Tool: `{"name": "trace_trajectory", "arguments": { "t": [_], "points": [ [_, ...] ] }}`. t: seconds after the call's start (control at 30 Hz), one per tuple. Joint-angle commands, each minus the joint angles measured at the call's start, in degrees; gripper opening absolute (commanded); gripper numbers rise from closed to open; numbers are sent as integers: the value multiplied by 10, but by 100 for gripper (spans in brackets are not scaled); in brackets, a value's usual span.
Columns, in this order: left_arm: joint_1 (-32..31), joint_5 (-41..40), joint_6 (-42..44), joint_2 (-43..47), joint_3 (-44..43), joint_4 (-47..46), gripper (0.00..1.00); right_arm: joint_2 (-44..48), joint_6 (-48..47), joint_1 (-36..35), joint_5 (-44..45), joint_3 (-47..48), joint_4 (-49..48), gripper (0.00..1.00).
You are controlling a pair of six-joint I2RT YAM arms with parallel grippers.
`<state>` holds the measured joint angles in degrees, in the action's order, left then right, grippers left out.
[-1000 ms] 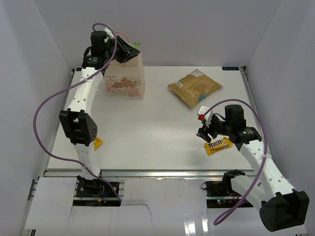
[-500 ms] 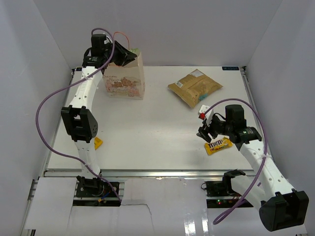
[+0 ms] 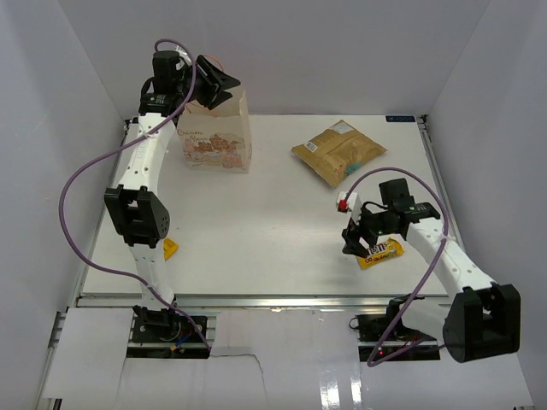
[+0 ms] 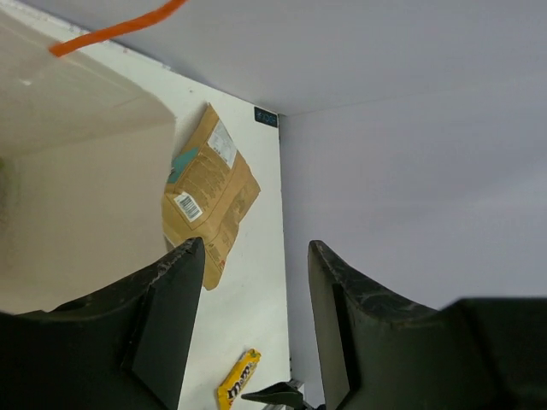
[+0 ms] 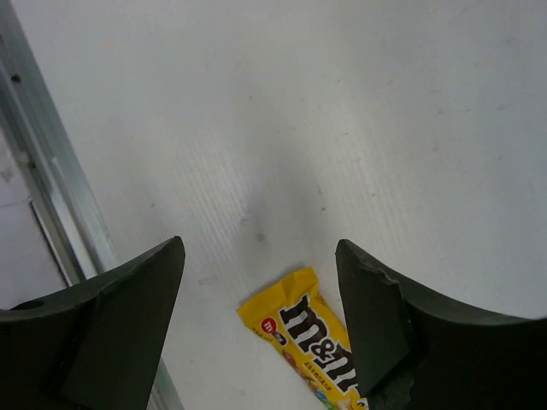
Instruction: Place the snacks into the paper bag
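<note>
Right pincer (image 5: 258,248) shifted, agape above M&M's packet (image 5: 308,333)

Only clear brand: "m&m's" in dark brown letters on the yellow M&M's packet (image 5: 312,342), lying nr the front-right edge of the table (image 3: 256,213). Right wrist view shows it best, w/ a small red "m" disc (image 5: 270,325) beside the logo. Same logo just legible in left wrist view.

Tan pouch (image 4: 205,201), toward the far-right corner: white barcode label (image 4: 186,206) & teal patch, digits too small to read.

Paper bag (image 3: 218,141), far-left corner: line of lettering above the cartoon print, not legible.

Small dark plate (image 3: 398,120) at far edge nr right corner: light marks, unreadable.
</note>
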<state>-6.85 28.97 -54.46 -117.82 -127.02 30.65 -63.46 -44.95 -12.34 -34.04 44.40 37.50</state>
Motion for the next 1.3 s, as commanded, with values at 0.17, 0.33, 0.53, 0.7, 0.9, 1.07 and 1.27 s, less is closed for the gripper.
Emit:
{"name": "trace_trajectory", "arguments": {
  "t": [0.17,0.33,0.53,0.7,0.9,1.07,1.27],
  "points": [
    [-1,150,121,147,90,-173,69,-71,-474,66,-8,76,286,75],
    [-19,126,189,339,401,-303,92,-98,-552,80,110,41,225,76],
    [-50,89,143,513,632,-389,97,-187,-533,86,164,51,128,70],
    [-125,44,114,551,748,-389,97,-235,-516,86,185,64,113,57],
    [-208,20,70,502,797,-426,96,-216,-486,86,156,33,115,25],
    [-254,22,23,399,805,-501,95,-195,-330,86,-10,109,165,16],
    [-298,60,4,273,718,-523,93,-177,-104,73,-166,127,102,13]
  ]
}}
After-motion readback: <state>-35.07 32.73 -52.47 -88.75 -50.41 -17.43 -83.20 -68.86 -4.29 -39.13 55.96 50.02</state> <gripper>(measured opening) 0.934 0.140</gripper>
